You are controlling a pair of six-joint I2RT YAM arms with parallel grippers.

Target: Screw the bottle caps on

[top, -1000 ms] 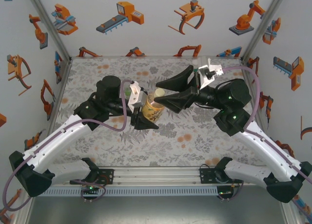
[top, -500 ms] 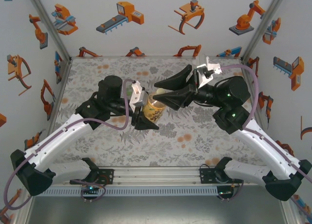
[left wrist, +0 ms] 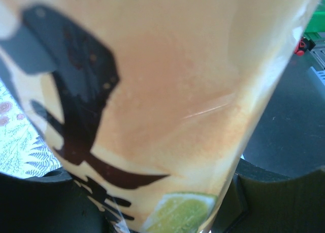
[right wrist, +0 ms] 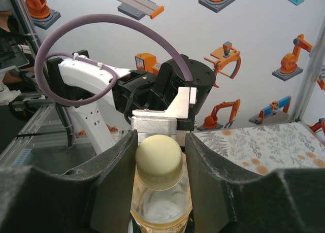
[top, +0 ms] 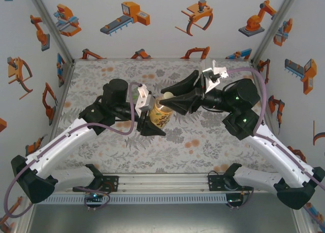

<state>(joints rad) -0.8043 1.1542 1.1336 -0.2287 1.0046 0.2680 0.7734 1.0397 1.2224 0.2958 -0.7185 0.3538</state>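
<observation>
Amber and yellow-labelled, the bottle (top: pixel 159 114) sat near the middle of the floral desk (top: pixel 203 141), a little toward its far edge, gripped around its body by the left fingers (top: pixel 151 129). Those fingers were pressed in on the bottle from both sides. In the left wrist view the bottle (left wrist: pixel 167 91) stood very close to the lens, its label showing dark lettering and a lime slice (left wrist: pixel 177 210), with one dark finger (left wrist: pixel 45 202) at each lower corner of the picture.

On the bottle's neck sat a pale yellow cap (top: pixel 166 96). The right fingers (top: pixel 175 103) reached in from the desk's right side and closed round that cap from either side. From the right wrist, the cap (right wrist: pixel 159 154) lay squarely between the two fingers (right wrist: pixel 114 177), both inner faces against its rim with no gap to be seen, and the clear shoulder of the bottle (right wrist: pixel 161 205) showed below it. Beyond the cap, the left arm's black and white wrist (right wrist: pixel 167 91) faced the camera, its purple cable (right wrist: pixel 101 25) arching overhead
</observation>
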